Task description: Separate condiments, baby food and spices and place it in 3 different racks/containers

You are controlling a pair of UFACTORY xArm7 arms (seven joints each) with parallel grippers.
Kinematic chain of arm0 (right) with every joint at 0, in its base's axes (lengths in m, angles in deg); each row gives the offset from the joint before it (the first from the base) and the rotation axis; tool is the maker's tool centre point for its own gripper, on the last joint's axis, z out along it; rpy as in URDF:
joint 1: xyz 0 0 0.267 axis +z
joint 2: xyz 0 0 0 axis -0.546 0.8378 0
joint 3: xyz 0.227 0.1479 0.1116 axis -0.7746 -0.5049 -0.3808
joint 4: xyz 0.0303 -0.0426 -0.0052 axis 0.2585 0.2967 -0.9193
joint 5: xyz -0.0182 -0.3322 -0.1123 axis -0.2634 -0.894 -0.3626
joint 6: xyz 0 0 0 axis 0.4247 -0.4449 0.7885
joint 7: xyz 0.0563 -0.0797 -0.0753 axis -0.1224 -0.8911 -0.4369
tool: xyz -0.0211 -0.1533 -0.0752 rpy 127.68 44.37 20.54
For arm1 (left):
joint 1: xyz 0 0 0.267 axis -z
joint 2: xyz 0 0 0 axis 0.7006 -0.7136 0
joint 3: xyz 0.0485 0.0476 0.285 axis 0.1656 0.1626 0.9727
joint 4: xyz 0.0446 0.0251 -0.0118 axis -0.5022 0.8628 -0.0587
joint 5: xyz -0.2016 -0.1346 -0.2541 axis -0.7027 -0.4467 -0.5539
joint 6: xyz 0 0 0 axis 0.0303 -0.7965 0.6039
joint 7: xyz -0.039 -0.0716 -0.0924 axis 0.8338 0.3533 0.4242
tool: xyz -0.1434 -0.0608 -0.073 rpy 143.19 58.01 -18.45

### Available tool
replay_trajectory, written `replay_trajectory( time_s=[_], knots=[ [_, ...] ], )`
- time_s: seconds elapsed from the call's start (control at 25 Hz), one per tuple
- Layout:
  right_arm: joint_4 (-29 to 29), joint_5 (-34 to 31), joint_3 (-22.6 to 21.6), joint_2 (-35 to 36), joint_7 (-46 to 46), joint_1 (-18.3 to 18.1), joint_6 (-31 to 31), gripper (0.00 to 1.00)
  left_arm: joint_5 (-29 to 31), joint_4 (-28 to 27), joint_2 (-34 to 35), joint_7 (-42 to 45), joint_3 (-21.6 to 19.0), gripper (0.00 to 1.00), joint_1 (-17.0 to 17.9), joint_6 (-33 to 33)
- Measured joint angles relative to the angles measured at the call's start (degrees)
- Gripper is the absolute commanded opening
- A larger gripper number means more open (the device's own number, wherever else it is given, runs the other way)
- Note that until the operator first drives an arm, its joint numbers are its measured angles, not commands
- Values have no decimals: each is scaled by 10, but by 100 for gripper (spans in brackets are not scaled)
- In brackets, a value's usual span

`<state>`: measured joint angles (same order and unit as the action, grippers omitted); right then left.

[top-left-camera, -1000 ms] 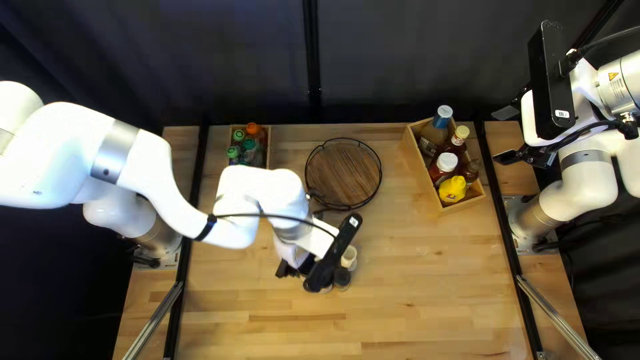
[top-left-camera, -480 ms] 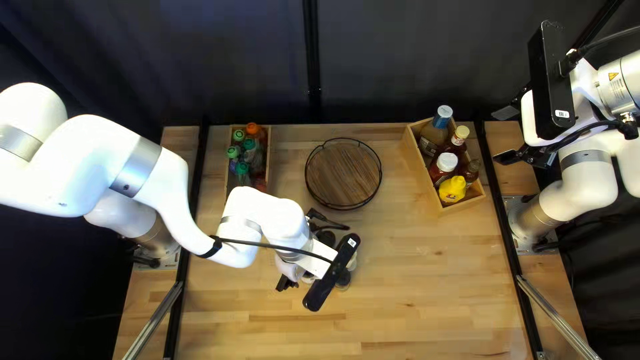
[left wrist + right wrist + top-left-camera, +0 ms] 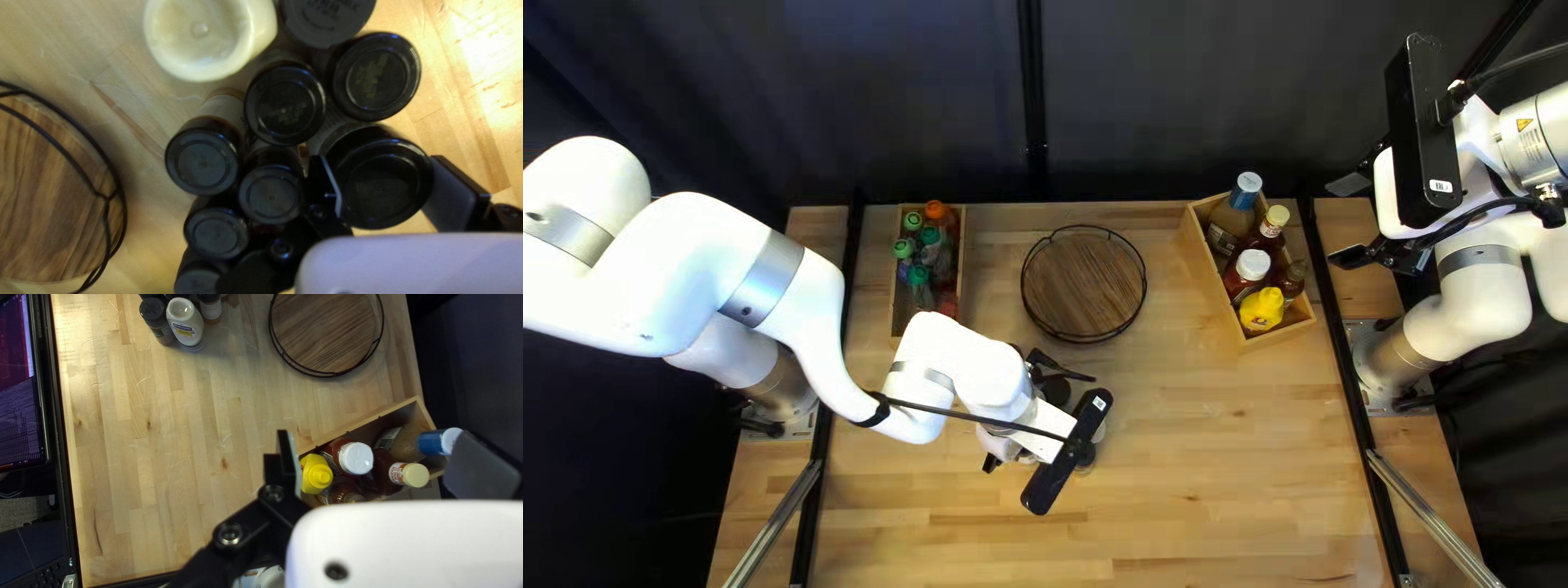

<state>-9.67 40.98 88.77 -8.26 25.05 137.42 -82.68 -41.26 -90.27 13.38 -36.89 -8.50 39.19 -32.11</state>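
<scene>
Top left view: the left tool (image 3: 993, 463) is low over the middle of the counter (image 3: 1198, 512), mostly hidden under its own arm, and the left wrist view shows its fingers clamped on the large black-lidded jar (image 3: 381, 182), one against each side of the lid. Smaller dark-lidded jars (image 3: 285, 106) stand packed around it, some partly covered by the tool's black links, and a pale bottle (image 3: 210, 35) stands at the far side of the group. The round wooden tray (image 3: 1084, 283), with a black wire rim, sits near the jars, between two wooden containers. The left box (image 3: 901, 314) holds green-capped bottles (image 3: 919, 276) and an orange-capped bottle (image 3: 936, 209). The right box (image 3: 1274, 335), set at an angle, holds a blue-capped bottle (image 3: 1245, 190), a cream-capped bottle (image 3: 1276, 217), a white-capped red bottle (image 3: 1252, 265), a yellow bottle (image 3: 1262, 309) and a small brown bottle (image 3: 1292, 279). The right tool (image 3: 1350, 221) is raised off the counter's right side, its fingers wide apart with nothing held; in the right wrist view, the right box and its bottles show past them
</scene>
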Motion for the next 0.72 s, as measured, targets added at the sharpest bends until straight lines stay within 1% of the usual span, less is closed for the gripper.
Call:
replay_trajectory(
  time_s=[0.12, 0.28, 0.48, 0.6, 0.72],
  knots=[
    [0, 0, 0, 0, 0, 0, 0, 100, -6, -20, 11, 0, -4, 0, 4, -35],
    [0, 0, 0, 0, 0, 0, 0, 100, -33, -51, 31, -19, -4, 0, 8, -91],
    [0, 0, 0, 0, 0, 0, 0, 100, -65, -107, 71, -47, 8, 0, 11, -191],
    [0, 0, 0, 0, 0, 0, 0, 100, -67, -155, 86, -65, 22, 0, 4, -252],
    [0, 0, 0, 0, 0, 0, 0, 100, -56, -197, 92, -88, 43, 0, -12, -293]
  ],
)
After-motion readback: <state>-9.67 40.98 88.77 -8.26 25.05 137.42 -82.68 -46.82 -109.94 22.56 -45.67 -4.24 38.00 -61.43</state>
